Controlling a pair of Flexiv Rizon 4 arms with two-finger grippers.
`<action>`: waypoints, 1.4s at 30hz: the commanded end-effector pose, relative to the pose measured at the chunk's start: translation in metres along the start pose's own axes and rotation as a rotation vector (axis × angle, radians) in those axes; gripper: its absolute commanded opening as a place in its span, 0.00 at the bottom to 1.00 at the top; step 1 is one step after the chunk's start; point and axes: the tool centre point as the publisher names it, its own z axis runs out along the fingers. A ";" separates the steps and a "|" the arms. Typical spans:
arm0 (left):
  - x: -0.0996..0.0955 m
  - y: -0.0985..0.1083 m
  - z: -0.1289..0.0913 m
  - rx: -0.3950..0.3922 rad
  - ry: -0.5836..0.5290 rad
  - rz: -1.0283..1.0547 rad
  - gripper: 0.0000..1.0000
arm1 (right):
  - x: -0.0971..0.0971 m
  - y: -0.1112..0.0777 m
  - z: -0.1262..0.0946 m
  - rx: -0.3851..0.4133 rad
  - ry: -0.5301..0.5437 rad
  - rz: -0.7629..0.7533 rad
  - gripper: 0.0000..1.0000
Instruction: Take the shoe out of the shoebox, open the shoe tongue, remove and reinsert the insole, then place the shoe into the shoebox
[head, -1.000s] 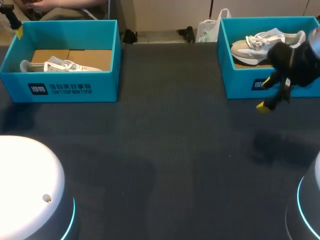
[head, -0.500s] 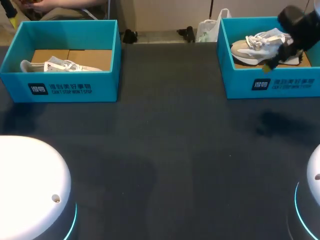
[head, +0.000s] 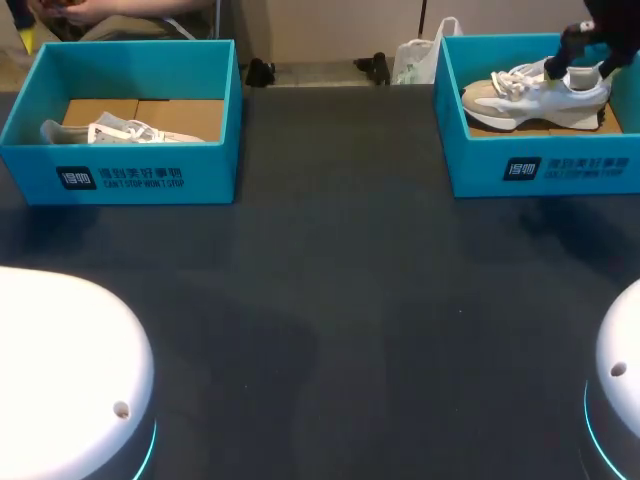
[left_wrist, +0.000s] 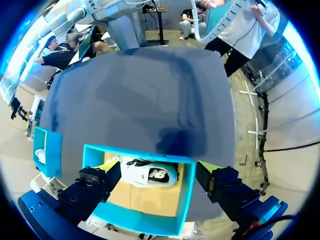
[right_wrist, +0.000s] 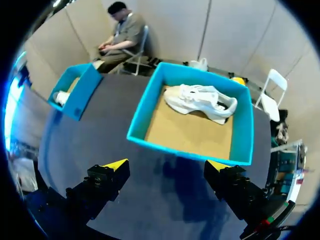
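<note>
Our right gripper (right_wrist: 165, 167) hangs high, fingers spread wide and empty, the right shoebox (right_wrist: 241, 125) ahead with its white shoe (right_wrist: 200, 102) inside. Our left gripper (left_wrist: 157, 167) hovers, also spread, over the left shoebox (left_wrist: 140, 152) and its shoe (left_wrist: 150, 175).

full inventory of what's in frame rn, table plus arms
cardboard shoeboxes: 2, teal; left shoebox and right shoebox at the table's far corners
lace-up sneakers: 2, white and grey; left sneaker in the left shoebox, right sneaker in the right shoebox
table: 1, dark top, under both boxes
arm bases: 2, white domes, near corners
left gripper: 1, black, yellow tips, fingers open, raised over left shoebox
right gripper: 1, same colours, fingers open, raised, right shoebox ahead
</note>
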 end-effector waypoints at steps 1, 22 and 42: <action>-0.003 0.003 -0.001 0.010 0.017 0.008 1.00 | -0.009 0.020 0.005 0.046 -0.033 0.051 1.00; -0.003 0.003 -0.001 0.010 0.017 0.008 1.00 | -0.097 0.081 0.041 0.074 -0.088 0.240 1.00; -0.003 0.003 -0.001 0.010 0.017 0.008 1.00 | -0.132 0.092 0.072 0.119 -0.071 0.288 1.00</action>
